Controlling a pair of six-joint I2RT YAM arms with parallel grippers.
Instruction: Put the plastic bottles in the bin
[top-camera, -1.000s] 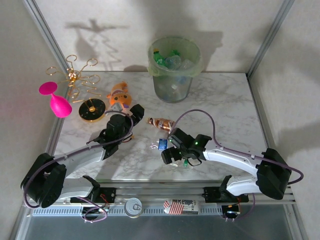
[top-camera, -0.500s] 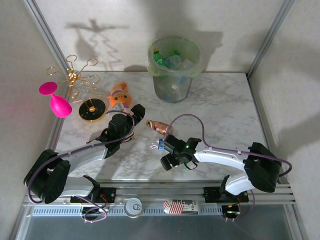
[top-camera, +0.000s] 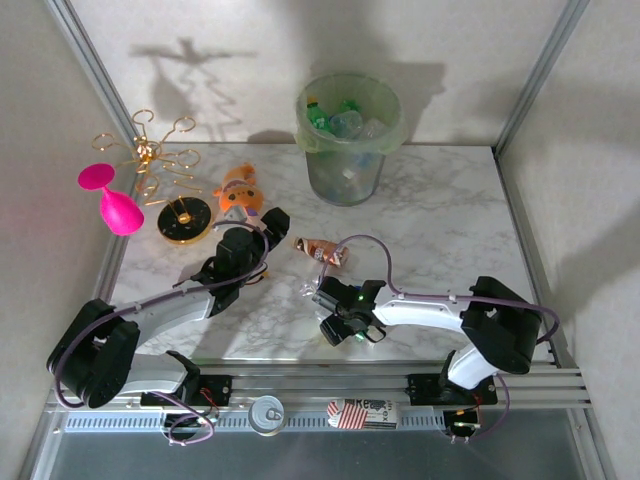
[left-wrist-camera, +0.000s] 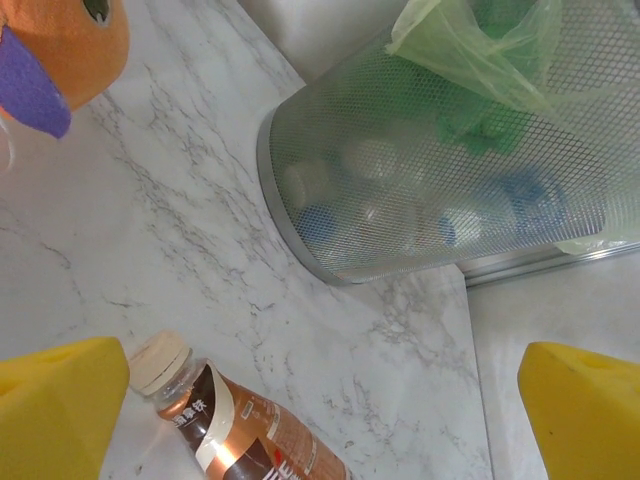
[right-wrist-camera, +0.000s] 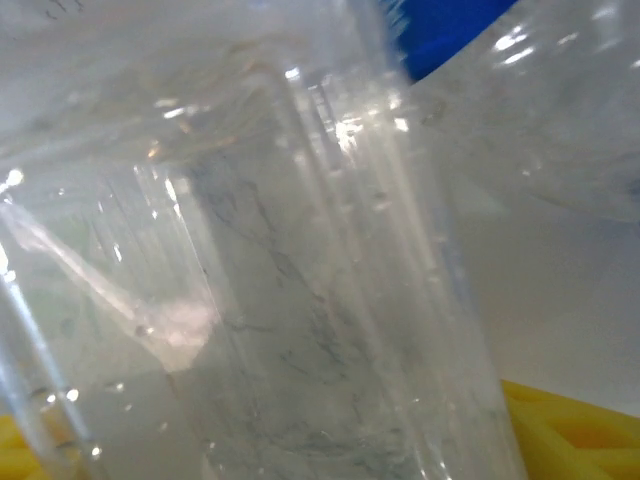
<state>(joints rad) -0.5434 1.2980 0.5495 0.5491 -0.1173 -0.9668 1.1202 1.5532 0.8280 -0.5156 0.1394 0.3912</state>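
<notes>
1. Marble-patterned white tabletop between pale walls: from the top external camera we see the bin (top-camera: 345, 178) upright at the far middle, with green and clear plastic bottles (top-camera: 345, 122) heaped inside it.
2. In the same view an amber-brown bottle (top-camera: 322, 250) lies on its side near the table's middle, well apart from the bin. The left gripper (top-camera: 272, 224) hovers just left of it, near the orange plush toy (top-camera: 238, 192). A pink wine glass (top-camera: 112, 205) and a gold wire rack (top-camera: 150, 160) stand at the far left.
3. Nearer the front edge, the right gripper (top-camera: 322, 300) is low over the marble at a clear crushed bottle (top-camera: 308, 291), which lies just in front of the amber-brown one.
4. From the left wrist we see two yellow pads (left-wrist-camera: 60, 410) in the bottom corners, spread wide apart. The amber-brown bottle, white-capped, lies on the marble just beside the left-hand pad. Beyond it stands the bin, its mesh wall showing bottles inside and a green bag draped over the rim.
5. From the right wrist the clear crushed bottle sits right against the lens, with a blue label (right-wrist-camera: 440, 30) at the top and a yellow finger (right-wrist-camera: 570, 425) below it. We cannot tell whether the fingers pinch the bottle or merely flank it.
</notes>
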